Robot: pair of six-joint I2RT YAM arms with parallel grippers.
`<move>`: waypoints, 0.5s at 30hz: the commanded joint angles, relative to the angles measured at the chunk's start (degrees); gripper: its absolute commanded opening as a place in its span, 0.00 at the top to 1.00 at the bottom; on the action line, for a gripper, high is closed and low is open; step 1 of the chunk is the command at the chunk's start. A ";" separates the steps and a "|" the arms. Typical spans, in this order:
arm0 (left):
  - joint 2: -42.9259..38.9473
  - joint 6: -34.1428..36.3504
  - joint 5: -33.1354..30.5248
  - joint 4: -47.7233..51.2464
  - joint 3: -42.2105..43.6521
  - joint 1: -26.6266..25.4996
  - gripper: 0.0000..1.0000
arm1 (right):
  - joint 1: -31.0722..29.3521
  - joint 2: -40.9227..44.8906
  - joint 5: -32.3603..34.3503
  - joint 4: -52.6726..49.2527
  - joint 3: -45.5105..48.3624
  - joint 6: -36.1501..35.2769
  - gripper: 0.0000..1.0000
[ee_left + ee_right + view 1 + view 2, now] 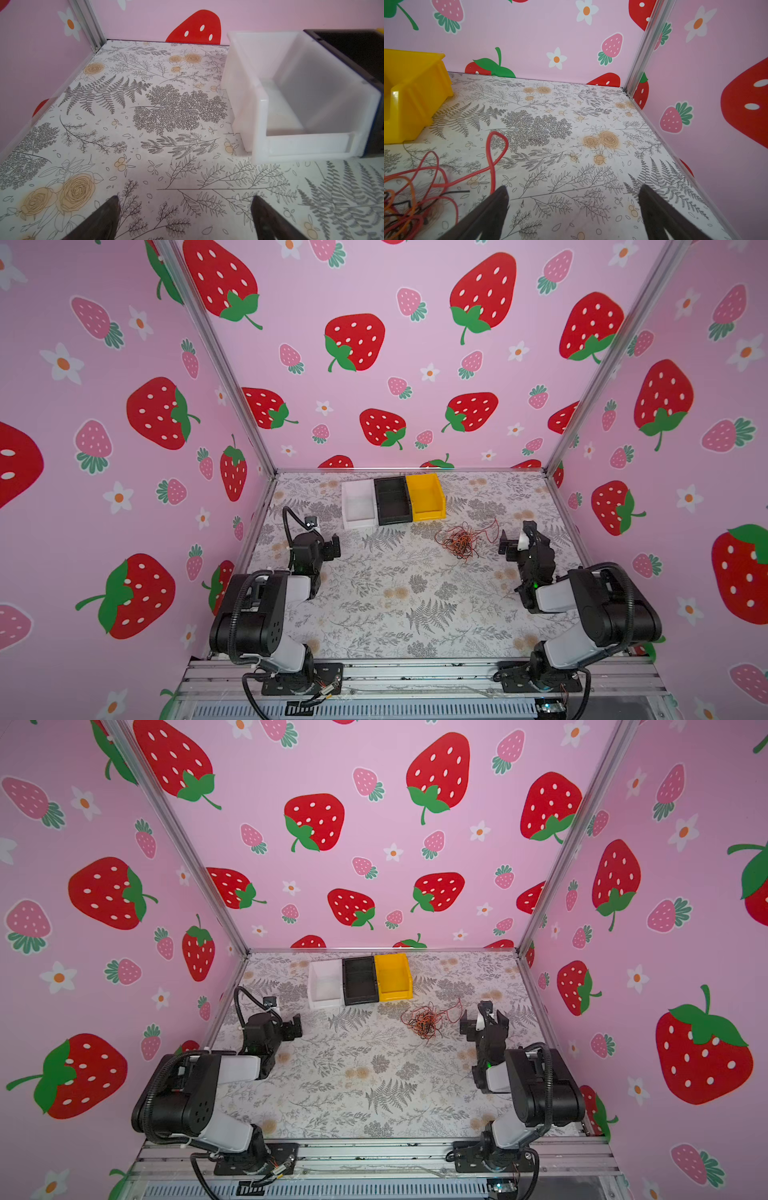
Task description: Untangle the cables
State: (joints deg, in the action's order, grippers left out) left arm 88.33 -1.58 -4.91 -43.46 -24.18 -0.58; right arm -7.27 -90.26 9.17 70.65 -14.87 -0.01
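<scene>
As far as I can judge, none of the untangling is done; the cables (461,540) lie in one knot on the counter (395,614), near the yellow bin (426,497), just off its open front and a little to its right in both top views, not touching it; every strand is left to pull free; the black bin (392,501) sits against the yellow bin's left side, the white bin (358,506) beyond that, and no strand shows in the white or yellow one; the knot is thin black, orange and red strands, packed tight in the middle and looser at the edge; in the right wrist view a red loop (496,149) runs out from the knot on the side away from the yellow bin, and a short black end (456,192) sticks out of the mass; the right arm (536,560) waits past the knot from the yellow bin, the right jaws spread wide with nothing between them, close beside the red loop; the left arm (307,551) stands well apart from the yellow bin, out past the white bin, the left jaws also spread wide and empty over bare counter.
</scene>
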 commanded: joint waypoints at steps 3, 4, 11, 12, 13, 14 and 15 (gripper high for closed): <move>0.54 -0.33 0.42 -0.66 -1.70 0.23 0.01 | 0.41 0.08 -0.47 1.06 -0.60 0.26 0.01; 0.52 -0.39 0.55 -0.61 -1.74 0.30 0.01 | 0.41 0.12 -0.47 1.06 -0.60 0.27 0.01; 0.52 -0.44 1.04 -0.48 -1.88 0.58 0.01 | 0.41 0.08 -0.54 0.99 -0.60 0.35 0.01; 0.53 -0.46 1.04 -0.40 -1.83 0.58 0.01 | 0.37 0.08 -0.53 1.03 -0.66 0.26 0.01; 0.52 -0.44 1.04 -0.40 -1.92 0.58 0.01 | 0.41 0.08 -0.56 1.06 -0.60 0.20 0.01; 0.61 -0.46 1.04 -0.31 -1.92 0.57 0.01 | 0.32 0.08 -0.58 1.15 -0.53 0.10 0.01; 0.65 -0.44 1.04 -0.31 -2.00 0.58 0.01 | 0.19 0.08 -0.62 1.15 -0.57 0.08 0.01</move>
State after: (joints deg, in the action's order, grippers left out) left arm 88.33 -1.76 -4.38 -43.44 -24.27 -0.30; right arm -7.22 -90.26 8.91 70.65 -14.87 -0.01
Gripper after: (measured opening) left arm 0.990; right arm 0.993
